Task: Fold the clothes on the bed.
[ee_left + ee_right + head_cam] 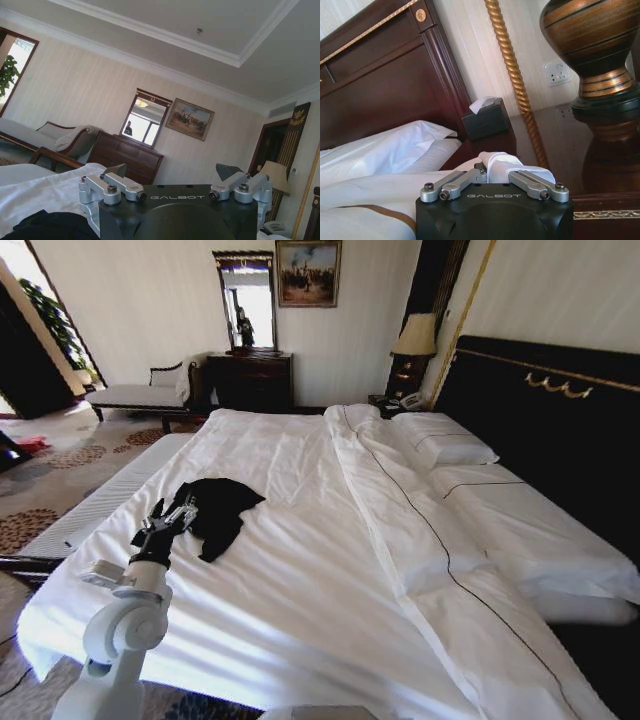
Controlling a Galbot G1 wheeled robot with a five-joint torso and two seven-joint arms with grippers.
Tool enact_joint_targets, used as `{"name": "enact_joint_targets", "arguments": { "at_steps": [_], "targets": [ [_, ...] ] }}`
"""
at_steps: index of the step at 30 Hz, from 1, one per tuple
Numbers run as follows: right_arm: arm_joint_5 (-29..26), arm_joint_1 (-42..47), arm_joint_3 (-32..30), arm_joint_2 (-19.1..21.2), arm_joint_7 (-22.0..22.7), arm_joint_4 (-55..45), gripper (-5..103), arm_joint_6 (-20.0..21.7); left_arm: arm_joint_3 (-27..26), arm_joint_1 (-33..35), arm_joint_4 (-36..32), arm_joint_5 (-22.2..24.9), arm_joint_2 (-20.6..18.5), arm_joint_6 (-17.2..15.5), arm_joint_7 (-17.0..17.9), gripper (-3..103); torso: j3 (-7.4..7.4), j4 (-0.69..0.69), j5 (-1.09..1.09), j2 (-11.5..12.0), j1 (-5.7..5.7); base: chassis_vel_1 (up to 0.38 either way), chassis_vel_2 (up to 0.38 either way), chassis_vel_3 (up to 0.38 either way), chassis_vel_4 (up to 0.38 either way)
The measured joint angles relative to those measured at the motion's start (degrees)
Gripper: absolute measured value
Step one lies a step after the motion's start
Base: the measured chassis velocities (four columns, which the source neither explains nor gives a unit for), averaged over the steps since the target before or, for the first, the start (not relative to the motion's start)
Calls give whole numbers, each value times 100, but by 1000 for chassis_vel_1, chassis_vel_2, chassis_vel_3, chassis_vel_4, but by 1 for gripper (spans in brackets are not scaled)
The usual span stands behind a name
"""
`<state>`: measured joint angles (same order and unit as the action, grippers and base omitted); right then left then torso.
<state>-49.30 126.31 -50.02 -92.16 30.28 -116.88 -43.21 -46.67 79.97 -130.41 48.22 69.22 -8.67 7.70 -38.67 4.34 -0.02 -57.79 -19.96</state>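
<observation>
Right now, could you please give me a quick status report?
Left tool open beside crumpled black cotton T-shirt. Right tool shut on white bedding. Nothing blocking.

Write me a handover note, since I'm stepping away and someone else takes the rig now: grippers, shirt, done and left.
Left gripper: open, holding nothing, at the near edge of the black T-shirt.
Right gripper: fingers closed on a fold of white bedding, off by the headboard and bedside table.
Shirt: crumpled in a heap on the white duvet, left side of the bed.
Done: no fold visible.
Left: spread the shirt flat, then fold it.
</observation>
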Motion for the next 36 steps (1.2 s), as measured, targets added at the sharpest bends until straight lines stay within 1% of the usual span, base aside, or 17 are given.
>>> {"name": "enact_joint_targets", "arguments": {
  "at_steps": [2,5,7,9,10,14,16,18,19,22,23,25,28,29,32,34,36],
  "targets": [
    [14,-23,-8,0,25,0,-1,35,-22,4,-8,24,-33,-1,3,100,0,-1,0,0,0,0,0,0,0],
    [33,-112,-153,0,114,-12,15,164,-90,0,-15,95,-113,-5,15,100,0,-1,1,0,0,0,0,0,0],
    [44,-128,-191,0,135,-8,15,197,-99,-1,-14,103,-122,-6,18,100,0,-1,1,0,0,0,0,0,0],
    [117,-154,-278,0,171,14,26,255,-106,0,-15,109,-127,-6,21,100,0,-2,1,0,0,0,0,0,0],
    [117,-154,-278,0,171,14,26,255,-106,0,-15,109,-127,-6,21,100,0,-2,1,0,0,0,0,0,0],
    [498,-164,-526,1,326,-25,48,418,-90,17,-52,98,-110,-22,23,100,0,-2,2,0,0,0,0,0,0],
    [609,-164,-603,2,381,-54,48,457,-90,18,-64,95,-110,-25,25,100,0,-2,3,0,0,0,0,0,0],
    [980,-173,-932,2,452,-179,58,538,-97,30,-102,90,-116,-35,31,100,0,-2,2,0,0,0,0,0,0],
    [980,-173,-932,2,452,-179,58,538,-97,30,-102,90,-116,-35,31,100,0,-2,2,0,0,0,0,0,0],
    [1211,-189,-1439,2,401,-593,74,687,-163,92,-178,74,-131,-47,39,100,0,-2,2,0,0,0,0,0,0],
    [1211,-189,-1439,2,401,-593,74,687,-163,92,-178,74,-131,-47,39,100,0,-2,2,0,0,0,0,0,0],
    [965,-198,-1647,2,187,-1039,85,872,-228,156,-239,51,-134,-54,44,100,0,-2,2,0,0,0,0,0,0],
    [701,-448,-1779,48,-286,-1538,95,1294,-366,302,-352,-19,-157,-75,55,100,-1,0,2,0,0,0,0,0,0],
    [701,-448,-1779,48,-286,-1538,95,1294,-366,302,-352,-19,-157,-75,55,100,-1,0,2,0,0,0,0,0,0],
    [577,-1002,-1535,583,-1069,-1983,100,1759,-607,532,-514,-60,-199,-158,114,100,-1,-3,2,0,0,0,0,0,0],
    [498,-1169,-1393,751,-1226,-2093,100,1885,-681,586,-555,-57,-199,-191,140,100,-1,-4,4,0,0,0,0,0,0],
    [106,-1642,-897,1223,-1523,-2435,100,2284,-849,723,-684,-16,-200,-335,253,100,-1,-8,5,0,-1,0,0,0,0]
  ]
}}
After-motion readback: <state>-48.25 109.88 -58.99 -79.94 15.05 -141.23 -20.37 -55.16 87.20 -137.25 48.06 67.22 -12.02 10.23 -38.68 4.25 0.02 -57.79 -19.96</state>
